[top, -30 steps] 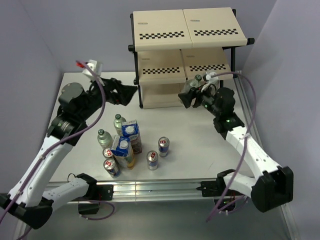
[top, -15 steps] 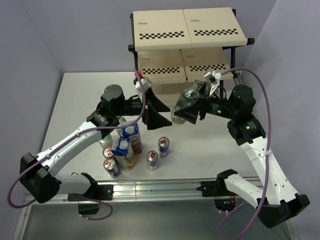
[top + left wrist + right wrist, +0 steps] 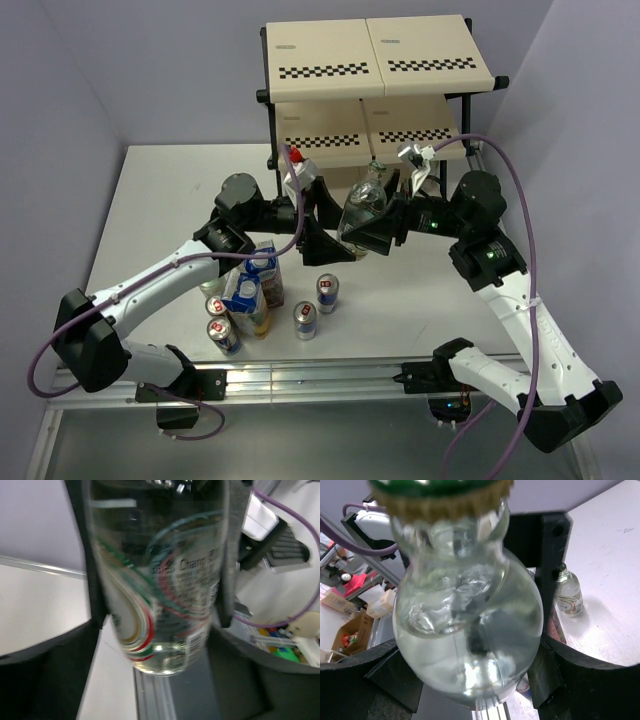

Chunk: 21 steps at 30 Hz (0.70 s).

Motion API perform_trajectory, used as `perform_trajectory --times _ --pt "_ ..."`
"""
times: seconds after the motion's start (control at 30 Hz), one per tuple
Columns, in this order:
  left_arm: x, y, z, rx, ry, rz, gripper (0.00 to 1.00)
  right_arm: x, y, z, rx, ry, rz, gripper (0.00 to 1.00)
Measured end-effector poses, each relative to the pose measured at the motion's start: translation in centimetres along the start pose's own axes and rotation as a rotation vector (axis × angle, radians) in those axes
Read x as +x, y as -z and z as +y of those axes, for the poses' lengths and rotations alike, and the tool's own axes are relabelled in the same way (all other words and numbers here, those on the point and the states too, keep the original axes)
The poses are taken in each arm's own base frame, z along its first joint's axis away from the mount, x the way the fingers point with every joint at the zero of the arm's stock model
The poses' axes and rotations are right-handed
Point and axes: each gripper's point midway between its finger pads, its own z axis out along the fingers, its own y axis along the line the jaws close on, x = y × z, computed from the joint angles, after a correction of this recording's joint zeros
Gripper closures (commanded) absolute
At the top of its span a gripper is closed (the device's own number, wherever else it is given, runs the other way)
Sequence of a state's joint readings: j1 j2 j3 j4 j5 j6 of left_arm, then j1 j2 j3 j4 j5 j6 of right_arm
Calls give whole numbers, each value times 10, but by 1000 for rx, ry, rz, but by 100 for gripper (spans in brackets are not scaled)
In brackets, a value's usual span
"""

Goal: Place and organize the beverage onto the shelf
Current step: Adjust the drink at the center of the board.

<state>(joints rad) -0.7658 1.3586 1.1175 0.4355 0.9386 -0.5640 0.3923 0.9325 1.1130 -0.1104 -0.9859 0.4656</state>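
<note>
Both arms have swung in from where they were a second ago: the left gripper [image 3: 328, 226], then far out over the left of the table [image 3: 160, 190], now sits mid-table in front of the shelf [image 3: 375, 45]. The right gripper [image 3: 375, 222] has pulled back from the shelf's lower tier with the clear bottle [image 3: 362, 200]. Half a second ago the two grippers were just apart; now the left fingers [image 3: 92, 580] stand on either side of the bottle's lower body. In the left wrist view the label fills the gap between them and the base points down. That view is blurred, so I cannot tell whether the left pads are pressing the bottle or only bracketing it. The right gripper is clenched on the bottle's shoulder, below the green cap [image 3: 440, 487], and holds it tilted in the air above the table, with the cap end toward the shelf and the base toward the left gripper. The rest of the drinks have not shifted. The two juice cartons [image 3: 255, 280] stand upright under the left forearm, the cans [image 3: 327, 292] stand near them toward the front edge, and another bottle [image 3: 567, 592] stands on the table in the right wrist view.
</note>
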Motion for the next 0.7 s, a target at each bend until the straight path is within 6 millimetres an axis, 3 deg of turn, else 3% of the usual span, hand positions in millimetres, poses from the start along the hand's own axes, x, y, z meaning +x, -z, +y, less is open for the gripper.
perform_trajectory --times 0.07,0.17,0.2,0.3,0.37,0.4,0.47,0.7 --pt "2 -3 -3 25 13 4 31 0 -2 -1 2 6 -1 100" --pt "3 -6 -5 44 32 6 39 -1 -5 -6 17 20 -8 100" --pt "3 -6 -4 45 35 4 60 -2 -5 -7 23 22 -11 100" --pt "2 -7 -3 43 39 -2 100 -3 -6 -9 36 30 -18 100" --pt "2 -7 -3 40 38 -1 100 -3 -7 -10 41 36 -22 94" --pt "1 -7 -2 38 35 -1 100 -4 -7 -10 44 38 -24 79" --pt "1 -7 -2 36 29 0 100 -4 -7 -10 49 44 -31 68" --pt "1 -7 -3 26 -3 3 100 -5 -7 -9 59 66 -54 44"
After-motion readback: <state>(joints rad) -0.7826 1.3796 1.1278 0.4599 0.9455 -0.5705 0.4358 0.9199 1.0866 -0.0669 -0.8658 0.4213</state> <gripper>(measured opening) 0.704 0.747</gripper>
